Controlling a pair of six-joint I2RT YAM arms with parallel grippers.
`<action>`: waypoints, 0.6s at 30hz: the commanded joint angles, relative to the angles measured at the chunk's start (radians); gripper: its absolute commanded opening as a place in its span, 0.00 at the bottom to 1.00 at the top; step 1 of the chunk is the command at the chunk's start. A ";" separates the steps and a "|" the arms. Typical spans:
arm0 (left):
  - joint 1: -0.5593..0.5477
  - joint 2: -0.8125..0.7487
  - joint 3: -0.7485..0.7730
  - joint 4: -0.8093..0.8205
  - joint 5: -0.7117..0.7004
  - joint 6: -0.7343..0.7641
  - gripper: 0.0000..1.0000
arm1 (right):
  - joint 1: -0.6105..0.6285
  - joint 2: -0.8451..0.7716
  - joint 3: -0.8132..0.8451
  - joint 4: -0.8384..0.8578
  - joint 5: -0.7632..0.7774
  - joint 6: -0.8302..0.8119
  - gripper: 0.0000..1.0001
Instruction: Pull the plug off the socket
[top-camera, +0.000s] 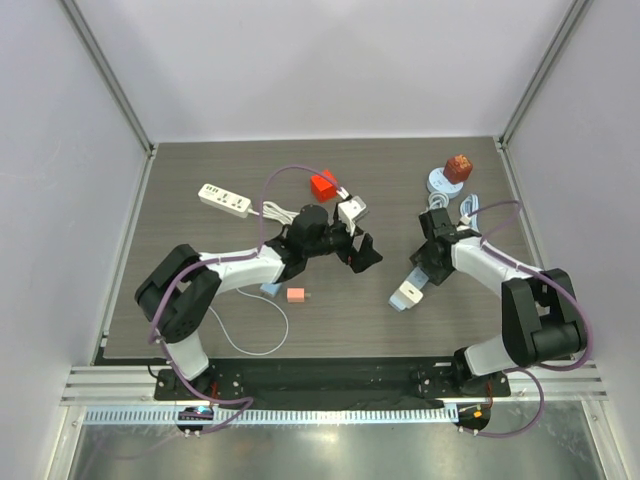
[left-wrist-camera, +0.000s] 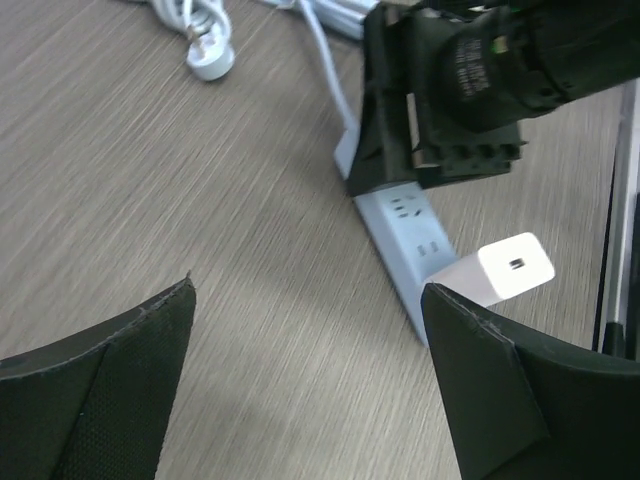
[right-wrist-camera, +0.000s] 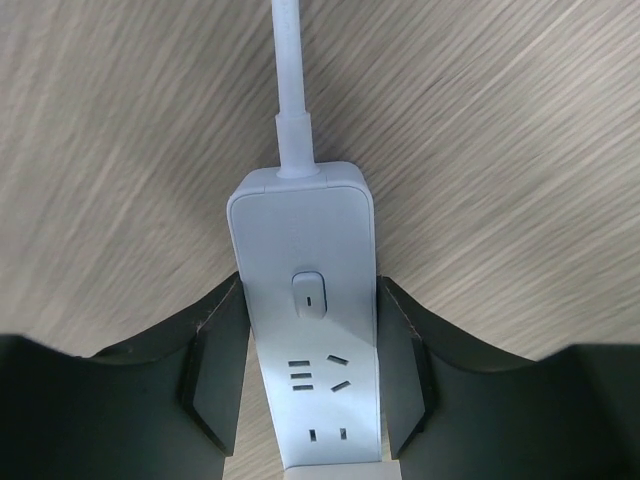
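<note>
Pale blue-white plastic, the power strip (right-wrist-camera: 312, 400) sits between the jaws of our right gripper (top-camera: 418, 275), which are clenched on its two long sides beside the switch (right-wrist-camera: 309, 293). Our left gripper (left-wrist-camera: 310, 290) stands wide and released, grasping nothing. The white plug (left-wrist-camera: 505, 270) sits on the strip's end just past one left fingertip.

The right end effector (right-wrist-camera: 310, 380) clamps the white strip (right-wrist-camera: 300, 225) by its long sides, level with the switch (right-wrist-camera: 309, 293). Its cable (right-wrist-camera: 288, 70) runs straight away across the wood-grain table (right-wrist-camera: 520, 150).
</note>
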 joint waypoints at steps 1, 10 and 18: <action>-0.033 -0.024 -0.012 0.089 0.089 0.104 0.96 | 0.039 0.002 -0.020 0.095 -0.071 0.198 0.34; -0.153 0.007 -0.029 0.095 0.028 0.311 1.00 | 0.040 0.053 0.021 0.115 -0.062 0.221 0.37; -0.236 0.091 -0.011 0.096 -0.115 0.474 1.00 | 0.037 0.077 0.045 0.109 -0.083 0.191 0.38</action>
